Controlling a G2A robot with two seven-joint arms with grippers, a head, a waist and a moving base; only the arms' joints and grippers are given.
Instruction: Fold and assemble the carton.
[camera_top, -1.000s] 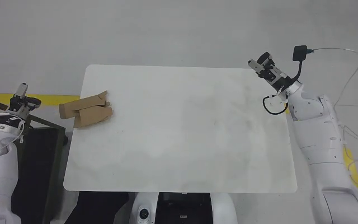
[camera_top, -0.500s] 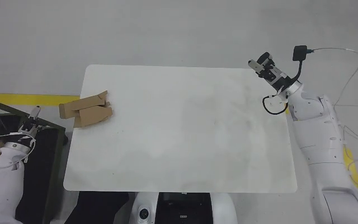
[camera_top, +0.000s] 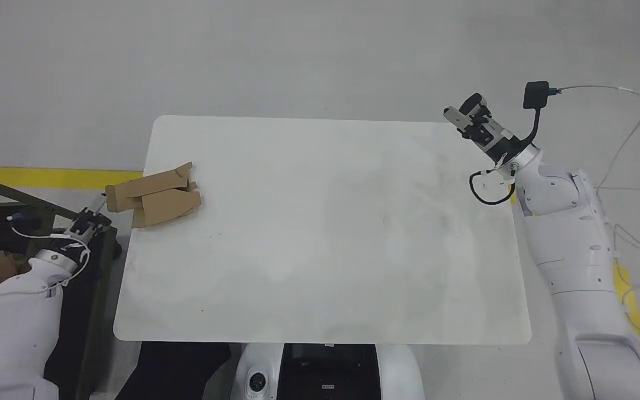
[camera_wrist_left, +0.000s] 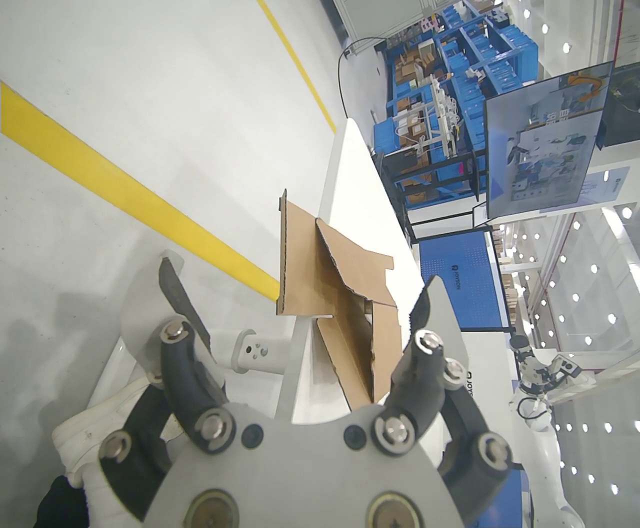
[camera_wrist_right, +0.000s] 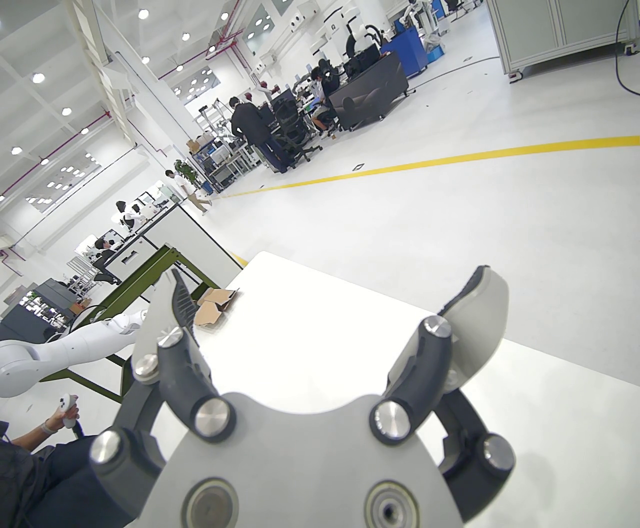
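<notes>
- Judging by the layout, the task is at its opening step: the carton (camera_top: 153, 197) is a loose, half-raised blank, not yet a box, and neither arm touches it.
- The carton lies at the far left of the surface (camera_top: 330, 230), with one end hanging past the left edge and some of its cardboard lifted off the top.
- The left end effector (camera_top: 90, 224) is released, with its fingers spread wide and nothing between them. It sits off the left edge of the surface, near the carton and on the robot's side of it.
- From the left wrist, the carton's overhanging end sits straight ahead, framed between the two fingers, so the arm looks lined up for a grasp there.
- The next move probably calls for closing the gap and pinching that overhanging edge. This would let the arm draw the carton farther onto the surface, where both arms can work on it.
- The thin cardboard may bend or slide away if it is pushed rather than pinched, so a grip across the edge seems wiser.
- The right end effector (camera_top: 467, 110) is also released and empty. It is held above the far right corner of the surface, well apart from the carton and angled towards it.
</notes>
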